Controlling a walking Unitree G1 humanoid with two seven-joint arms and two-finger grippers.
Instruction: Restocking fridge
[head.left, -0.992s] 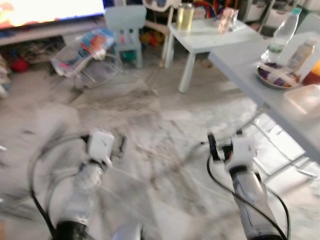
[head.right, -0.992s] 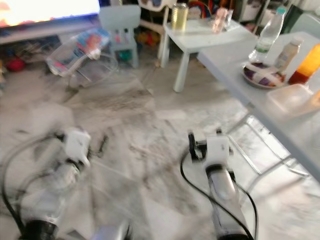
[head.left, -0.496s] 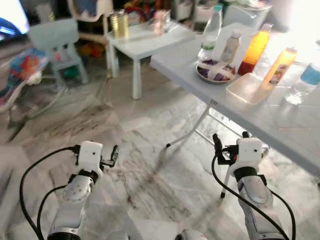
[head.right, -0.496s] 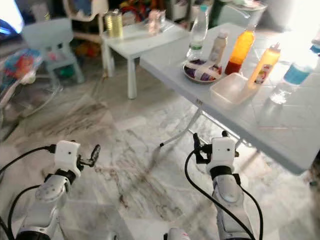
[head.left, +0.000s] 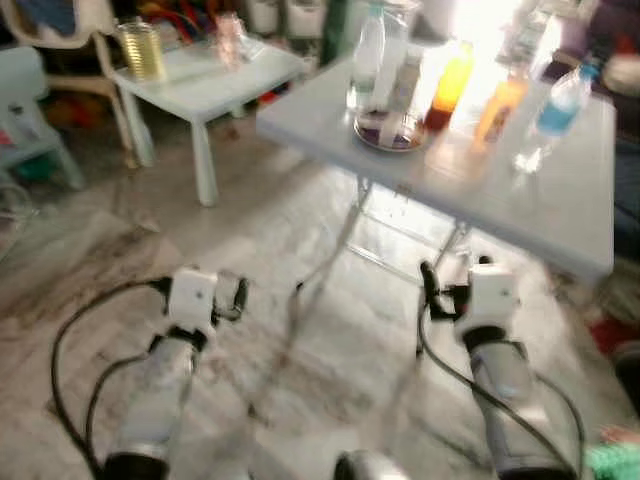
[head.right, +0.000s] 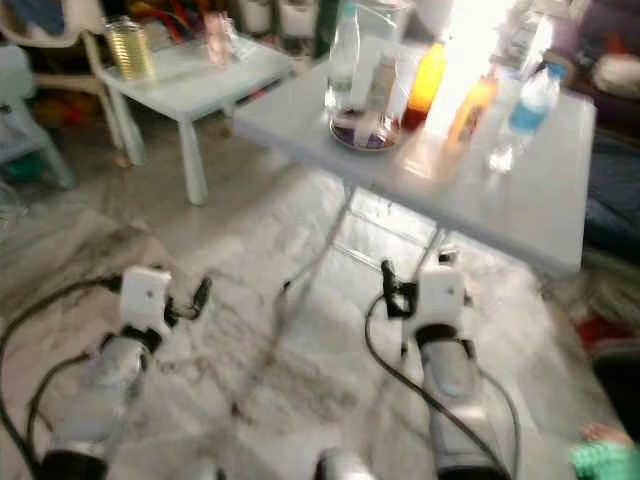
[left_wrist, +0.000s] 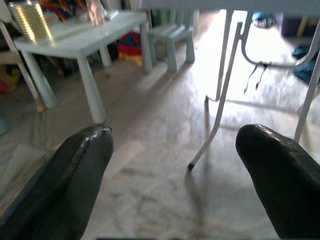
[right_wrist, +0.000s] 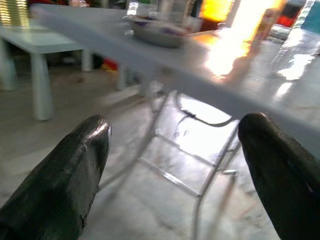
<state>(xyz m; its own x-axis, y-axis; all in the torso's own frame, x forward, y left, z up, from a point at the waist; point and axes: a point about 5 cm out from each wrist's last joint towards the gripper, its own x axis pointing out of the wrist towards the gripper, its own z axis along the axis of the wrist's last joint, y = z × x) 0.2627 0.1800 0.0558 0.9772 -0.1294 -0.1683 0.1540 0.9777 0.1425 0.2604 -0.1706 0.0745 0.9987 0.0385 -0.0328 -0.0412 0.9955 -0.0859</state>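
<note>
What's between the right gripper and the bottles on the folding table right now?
Nothing blocks it. In the head views the right gripper, fingers open, hangs over bare marble floor short of the table edge; the bottles and plate sit farther back on its top.

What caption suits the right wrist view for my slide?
Open right tool facing a folding table with a bowl and bottles.

Orange bottles, clear water bottles, upright on grey folding table

Head views look down; wrist views face the folding table low.
</note>
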